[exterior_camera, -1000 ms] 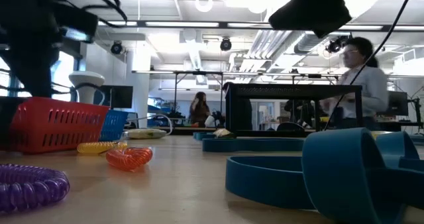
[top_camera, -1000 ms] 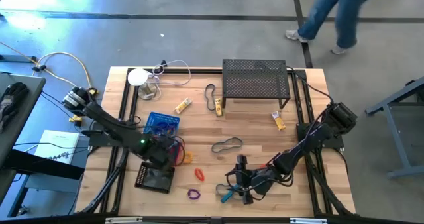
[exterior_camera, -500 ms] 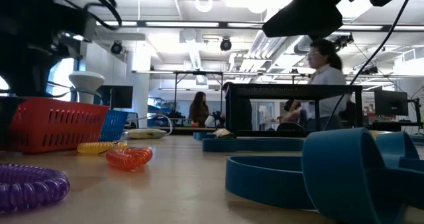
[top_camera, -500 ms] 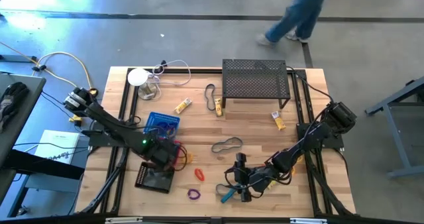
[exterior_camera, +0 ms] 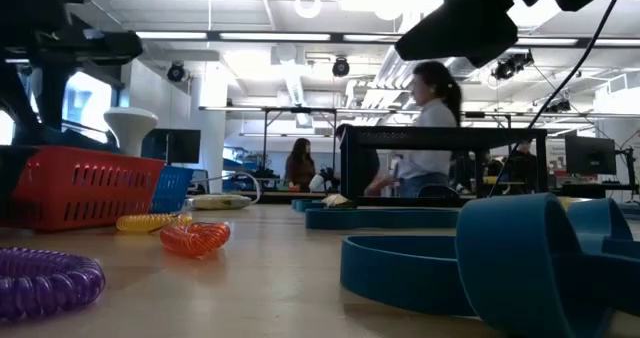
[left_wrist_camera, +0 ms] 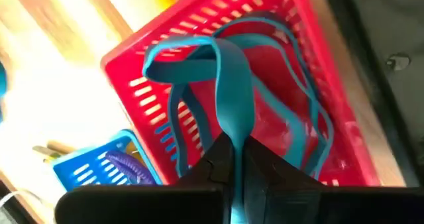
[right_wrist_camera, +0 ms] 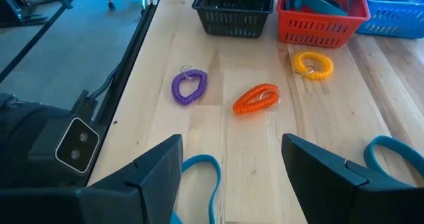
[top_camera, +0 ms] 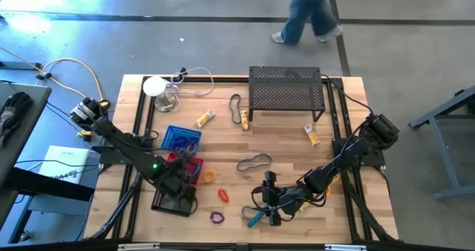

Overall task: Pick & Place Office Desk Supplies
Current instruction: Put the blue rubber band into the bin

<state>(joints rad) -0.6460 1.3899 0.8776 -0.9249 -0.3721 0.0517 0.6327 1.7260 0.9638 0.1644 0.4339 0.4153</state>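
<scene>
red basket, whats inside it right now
Teal elastic loops lie inside the red basket, and the left gripper is shut on one teal loop above it. The basket floor under the loops is partly covered, so smaller items there cannot be ruled out.

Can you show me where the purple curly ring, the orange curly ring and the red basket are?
purple curly ring [right_wrist_camera: 189,87]: right wrist view, on its coiled band.
orange curly ring [right_wrist_camera: 256,99]: right wrist view, on the middle of its coil.
red basket [right_wrist_camera: 322,28]: right wrist view, on its slotted front wall.
</scene>
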